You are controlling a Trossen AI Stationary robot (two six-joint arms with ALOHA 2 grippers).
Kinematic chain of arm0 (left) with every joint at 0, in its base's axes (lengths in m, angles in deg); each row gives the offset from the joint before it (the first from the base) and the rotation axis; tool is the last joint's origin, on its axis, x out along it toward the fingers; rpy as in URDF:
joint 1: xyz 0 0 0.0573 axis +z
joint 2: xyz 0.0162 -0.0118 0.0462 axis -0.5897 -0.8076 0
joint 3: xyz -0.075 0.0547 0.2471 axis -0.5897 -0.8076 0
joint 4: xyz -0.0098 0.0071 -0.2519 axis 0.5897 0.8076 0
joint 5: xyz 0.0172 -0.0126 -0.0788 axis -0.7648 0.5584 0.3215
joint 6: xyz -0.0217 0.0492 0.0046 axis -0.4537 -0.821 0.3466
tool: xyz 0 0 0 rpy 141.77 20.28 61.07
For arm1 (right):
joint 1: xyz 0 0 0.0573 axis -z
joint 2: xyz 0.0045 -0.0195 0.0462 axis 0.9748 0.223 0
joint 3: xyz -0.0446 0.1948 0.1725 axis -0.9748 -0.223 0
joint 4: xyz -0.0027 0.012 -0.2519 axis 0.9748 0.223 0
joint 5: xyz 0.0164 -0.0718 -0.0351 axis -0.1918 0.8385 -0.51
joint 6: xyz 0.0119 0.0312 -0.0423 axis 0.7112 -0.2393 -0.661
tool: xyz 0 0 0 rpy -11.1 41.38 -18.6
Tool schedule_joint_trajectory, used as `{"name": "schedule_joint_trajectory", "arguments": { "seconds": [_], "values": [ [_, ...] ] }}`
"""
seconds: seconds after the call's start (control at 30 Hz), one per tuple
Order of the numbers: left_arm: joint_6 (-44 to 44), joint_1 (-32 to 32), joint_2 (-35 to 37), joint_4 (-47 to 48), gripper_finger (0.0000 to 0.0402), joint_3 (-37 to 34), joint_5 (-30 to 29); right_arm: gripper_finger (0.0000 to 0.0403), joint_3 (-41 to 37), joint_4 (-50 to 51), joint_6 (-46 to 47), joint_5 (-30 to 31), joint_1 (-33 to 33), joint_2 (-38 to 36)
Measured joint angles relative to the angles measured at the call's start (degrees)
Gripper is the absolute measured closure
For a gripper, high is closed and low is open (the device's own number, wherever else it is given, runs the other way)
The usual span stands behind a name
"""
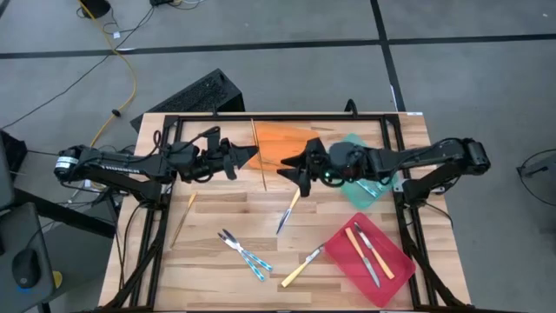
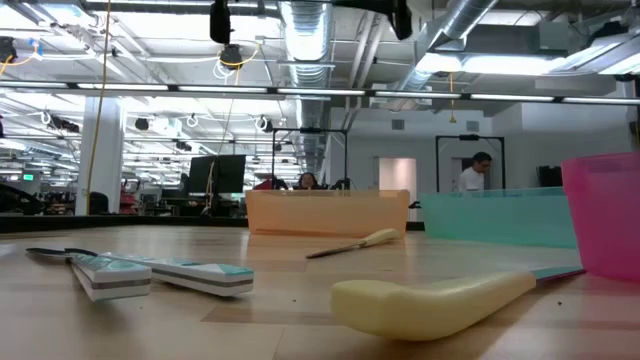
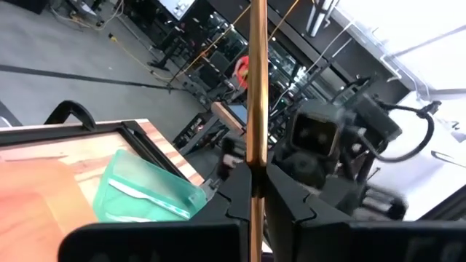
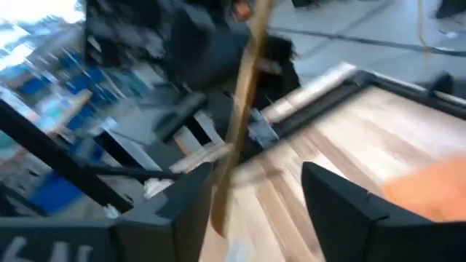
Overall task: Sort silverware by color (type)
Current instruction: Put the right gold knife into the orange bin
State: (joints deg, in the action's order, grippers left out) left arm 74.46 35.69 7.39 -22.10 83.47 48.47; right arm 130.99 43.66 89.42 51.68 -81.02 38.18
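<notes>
Silverware sorting scene on a light wooden table [image 1: 252,209], both dark arms raised above the far half. Left gripper [image 1: 248,158] sits left of centre by the flat orange tray [image 1: 291,137]; its fingers are pinched tight on a long slim gold utensil [image 1: 258,155], which in the high view runs from the table's far rail toward the middle. The left wrist view shows that gold utensil [image 3: 255,80] standing straight up out of the closed fingers [image 3: 291,200].

A second gold stick-like utensil [image 1: 183,219] lies on the wood near the left edge, apart from the rest. Two blue-handled utensils [image 1: 246,253] lie crossed near the front, left of centre; the low view shows them close up [image 2: 150,271].

Right gripper [image 1: 287,167] is over the orange tray's near edge, facing the left gripper, just beside the gold utensil. Its fingers [image 4: 342,211] are spread apart in the right wrist view, the gold utensil [image 4: 240,109] between them, nearer one finger; contact cannot be told.

A yellow-handled knife [image 1: 287,211] lies on the table just in front of the right gripper, and a yellow-handled fork [image 1: 302,266] near the front. The teal tray [image 1: 365,187] under the right arm holds light-handled pieces. The red tray [image 1: 343,261] at front right holds two orange-handled utensils with grey metal ends.
</notes>
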Motion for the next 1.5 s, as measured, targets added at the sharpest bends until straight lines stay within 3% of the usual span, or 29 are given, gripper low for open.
{"name": "schedule_joint_trajectory", "arguments": {
  "seconds": [0.17, 0.67, 1.2, 1.33, 1.5],
  "values": [
    [0.2, 0.0, 0.0, -0.3, 0.0401, 0.0, 0.2, 0.0146, 0.1, -3.9, 0.0, -1.5, 1.5, 1.6],
    [-0.1, 0.0, -1.2, -0.6, 0.0401, 0.0, 1.6, 0.0145, 0.1, -8.8, 0.6, -5.2, 3.1, 4.8],
    [2.5, 1.2, -8.4, -7.5, 0.0401, 0.0, 5.5, 0.0146, 0.1, -7.1, -0.2, -6.2, 4.3, 5.6],
    [1.7, 1.9, -8.4, -8.3, 0.0401, 0.0, 6.1, 0.0176, 0.1, -3.5, -0.2, -6.1, 4.3, 5.6],
    [2.5, 2.1, -8.4, -8.1, 0.0401, 0.0, 6.2, 0.0282, 0.1, -3.3, -0.5, -6.5, 4.7, 5.6]
  ]
}}
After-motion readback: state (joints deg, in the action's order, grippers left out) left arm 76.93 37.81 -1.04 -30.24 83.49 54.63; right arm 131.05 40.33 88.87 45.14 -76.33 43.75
